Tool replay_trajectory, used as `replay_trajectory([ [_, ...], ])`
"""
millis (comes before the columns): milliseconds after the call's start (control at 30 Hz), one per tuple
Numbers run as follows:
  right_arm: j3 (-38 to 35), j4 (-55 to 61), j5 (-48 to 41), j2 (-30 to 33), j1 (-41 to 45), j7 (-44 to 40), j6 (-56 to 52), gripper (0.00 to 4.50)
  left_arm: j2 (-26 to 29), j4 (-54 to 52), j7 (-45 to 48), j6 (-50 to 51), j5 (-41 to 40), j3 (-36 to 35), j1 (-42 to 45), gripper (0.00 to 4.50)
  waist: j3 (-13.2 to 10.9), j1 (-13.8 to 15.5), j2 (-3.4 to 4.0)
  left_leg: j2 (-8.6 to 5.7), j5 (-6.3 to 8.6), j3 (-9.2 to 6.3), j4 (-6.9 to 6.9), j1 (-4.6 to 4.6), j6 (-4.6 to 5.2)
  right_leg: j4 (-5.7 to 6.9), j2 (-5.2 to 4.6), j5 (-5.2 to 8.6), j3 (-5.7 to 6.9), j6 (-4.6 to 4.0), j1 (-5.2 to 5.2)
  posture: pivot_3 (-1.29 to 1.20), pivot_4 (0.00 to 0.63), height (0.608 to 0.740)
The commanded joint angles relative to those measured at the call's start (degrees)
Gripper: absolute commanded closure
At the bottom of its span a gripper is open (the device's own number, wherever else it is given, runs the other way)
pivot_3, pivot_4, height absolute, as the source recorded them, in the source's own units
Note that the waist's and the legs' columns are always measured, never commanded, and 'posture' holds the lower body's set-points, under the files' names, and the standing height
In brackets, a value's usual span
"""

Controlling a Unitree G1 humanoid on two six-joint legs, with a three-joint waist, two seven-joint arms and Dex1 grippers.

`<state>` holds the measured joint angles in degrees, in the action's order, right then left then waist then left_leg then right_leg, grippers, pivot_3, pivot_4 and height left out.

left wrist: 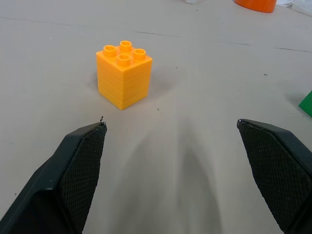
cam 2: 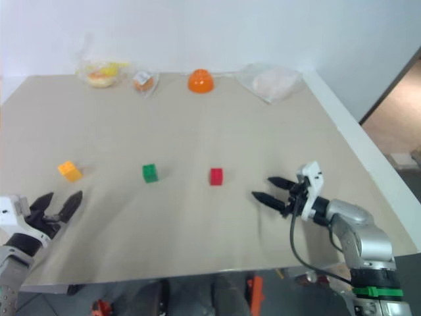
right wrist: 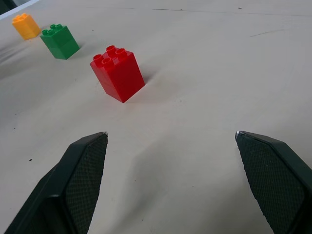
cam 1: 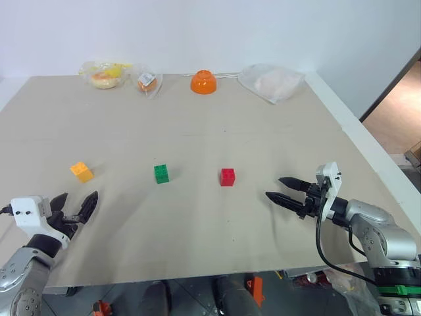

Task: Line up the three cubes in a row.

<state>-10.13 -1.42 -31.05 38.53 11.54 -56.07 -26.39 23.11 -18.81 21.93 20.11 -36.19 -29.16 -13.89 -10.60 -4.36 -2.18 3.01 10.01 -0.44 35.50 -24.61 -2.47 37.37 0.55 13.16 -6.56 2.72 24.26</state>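
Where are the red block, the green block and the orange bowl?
red block (cam 1: 227, 177), left eye view, its front face.
green block (cam 1: 161, 174), left eye view, its front face.
orange bowl (cam 1: 203, 82), left eye view, its rounded outer wall.

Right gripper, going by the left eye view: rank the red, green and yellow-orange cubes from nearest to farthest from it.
From the right gripper:
1. Red cube, just to its left, closest.
2. Green cube, mid-table, further left.
3. Yellow-orange cube, far left, near the left gripper.
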Motion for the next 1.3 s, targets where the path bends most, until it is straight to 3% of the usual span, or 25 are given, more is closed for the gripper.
replay_trajectory([
  [33,-0.68,2.63,0.05,-0.08,-0.12,0.23,0.96,0.14,0.44,-2.27,1.15,-0.37,-0.01,0.56,-0.41,0.06,0.00,0.00,0.00,0.00,0.00,0.00,0.00,0.00,0.00,0.00,0.00,0.00,0.00,0.00,0.00,0.00,0.150,0.740],
  [333,0.68,3.25,0.80,-0.10,1.11,0.08,0.84,0.14,1.00,-5.45,5.83,-0.96,0.02,5.28,-2.57,0.06,0.00,0.00,0.00,0.00,0.00,0.00,0.00,0.00,0.00,0.00,0.00,-0.01,-0.01,0.01,-0.01,0.00,0.150,0.740],
  [533,3.16,5.42,2.74,-0.02,1.77,0.13,0.92,0.14,7.62,-12.85,16.95,1.61,-1.87,15.37,1.47,0.06,0.00,0.03,0.01,-0.01,-0.01,0.00,0.03,0.01,0.00,0.02,0.00,-0.02,-0.02,0.01,-0.02,0.00,0.150,0.740],
  [667,6.23,5.18,5.42,-0.24,2.24,-0.46,2.98,0.14,11.60,-10.90,24.56,-0.51,1.42,21.85,7.31,0.06,0.03,0.03,0.06,-0.01,-0.02,0.00,0.04,0.03,0.01,0.02,0.01,-0.03,-0.01,0.03,-0.06,0.00,0.150,0.740],
  [967,12.56,-5.12,12.39,-2.88,11.04,-1.67,10.09,0.14,10.54,-0.19,33.91,-3.57,2.54,27.75,21.39,0.06,0.04,-0.10,0.10,0.01,-0.03,-0.01,0.07,0.04,0.03,0.10,0.07,-0.07,-0.02,0.08,-0.04,0.00,0.150,0.740],
  [1300,17.16,-23.99,17.78,-7.10,23.19,-8.69,19.95,0.14,9.54,2.66,39.17,-6.27,1.59,27.34,22.26,0.06,0.03,-0.04,0.10,0.01,-0.03,-0.08,0.07,0.01,0.03,0.18,0.10,-0.18,-0.01,0.33,-0.06,0.00,0.150,0.740],
])
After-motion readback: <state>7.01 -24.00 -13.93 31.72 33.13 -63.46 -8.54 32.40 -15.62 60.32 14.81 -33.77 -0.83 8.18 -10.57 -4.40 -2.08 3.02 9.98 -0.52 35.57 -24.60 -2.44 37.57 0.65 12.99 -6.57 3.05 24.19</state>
